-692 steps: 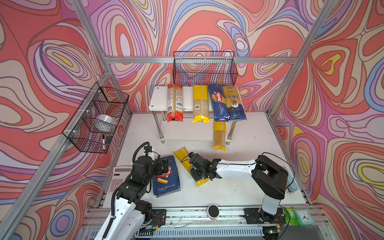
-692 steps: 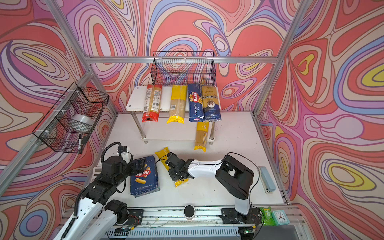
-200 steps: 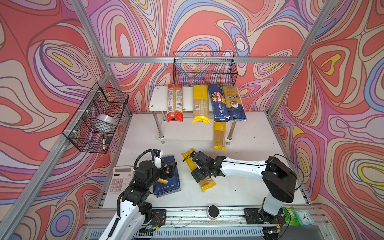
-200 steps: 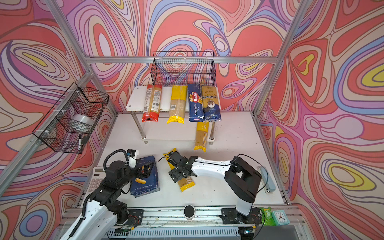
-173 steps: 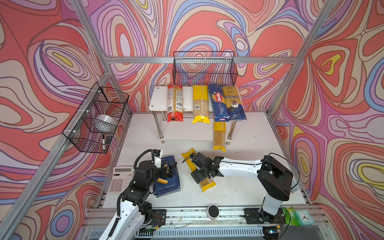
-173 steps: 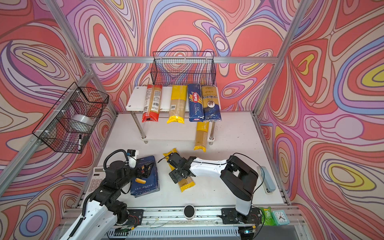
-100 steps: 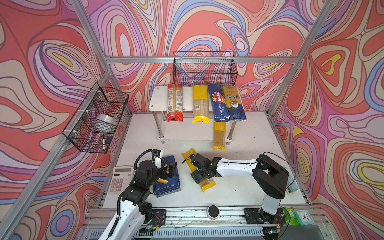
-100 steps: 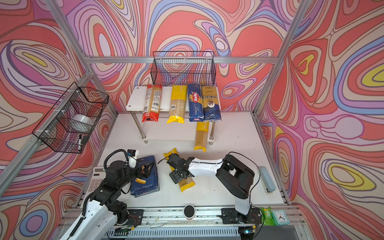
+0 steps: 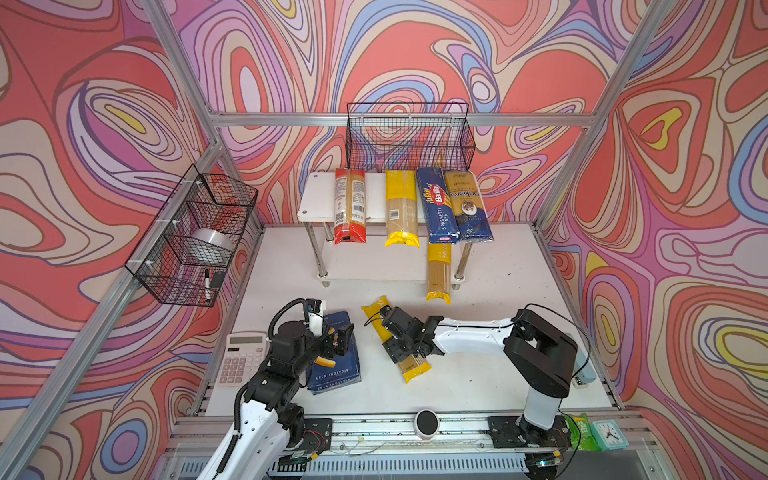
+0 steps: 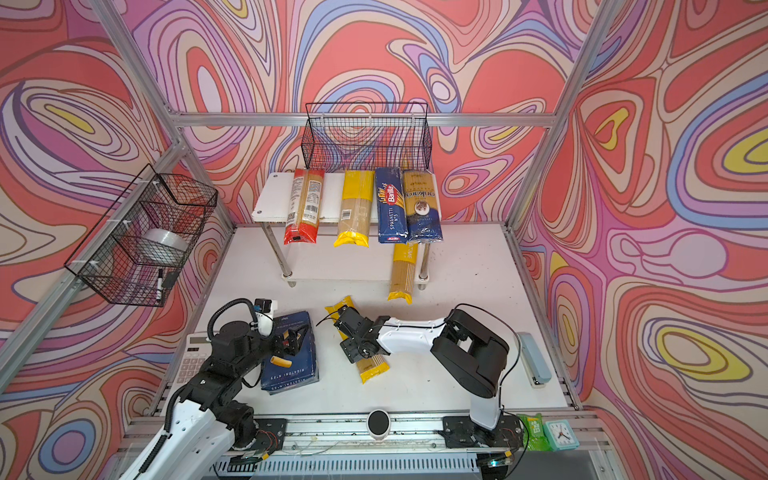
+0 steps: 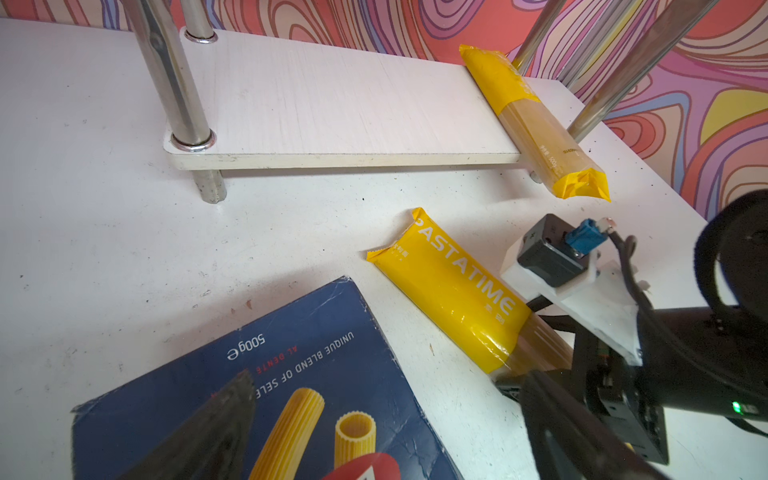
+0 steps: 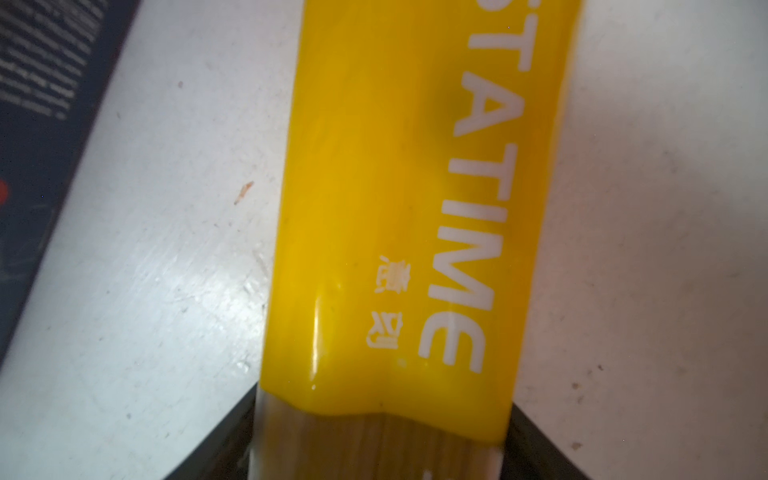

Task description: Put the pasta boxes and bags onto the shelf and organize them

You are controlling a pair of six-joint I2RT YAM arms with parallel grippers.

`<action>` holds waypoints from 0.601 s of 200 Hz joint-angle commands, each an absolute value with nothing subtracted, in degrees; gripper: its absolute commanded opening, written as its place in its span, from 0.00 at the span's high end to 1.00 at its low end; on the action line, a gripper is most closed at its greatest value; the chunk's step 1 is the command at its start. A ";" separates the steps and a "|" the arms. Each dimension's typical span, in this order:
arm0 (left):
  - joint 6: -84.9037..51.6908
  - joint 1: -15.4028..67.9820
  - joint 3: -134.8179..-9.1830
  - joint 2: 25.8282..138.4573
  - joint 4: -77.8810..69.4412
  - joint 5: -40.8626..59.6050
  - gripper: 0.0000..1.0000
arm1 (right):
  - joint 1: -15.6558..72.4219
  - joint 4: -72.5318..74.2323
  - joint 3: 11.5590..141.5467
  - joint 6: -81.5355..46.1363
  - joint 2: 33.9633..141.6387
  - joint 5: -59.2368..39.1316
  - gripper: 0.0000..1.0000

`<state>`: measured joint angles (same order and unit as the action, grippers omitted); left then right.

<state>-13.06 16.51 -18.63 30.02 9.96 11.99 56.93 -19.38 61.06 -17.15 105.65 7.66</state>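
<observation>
On white table, shelf at 12 o'clock. Mid-table, slanted yellow bag lying flat, straddled across its clear window by right gripper, fingers closing from both sides. At its 9 o'clock, rigatoni box (flat, label up) beneath left gripper, spread wide, empty.

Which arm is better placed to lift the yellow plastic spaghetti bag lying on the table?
Right. The right gripper straddles the yellow spaghetti bag; the left gripper hovers over the dark blue rigatoni box.

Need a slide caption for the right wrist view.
Right gripper closing on yellow PASTATIME spaghetti bag lying on white table.
</observation>
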 commanded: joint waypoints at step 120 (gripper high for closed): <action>-11.95 16.67 -18.11 29.11 8.53 11.78 0.00 | 56.75 -14.47 58.94 -24.01 103.36 3.95 0.70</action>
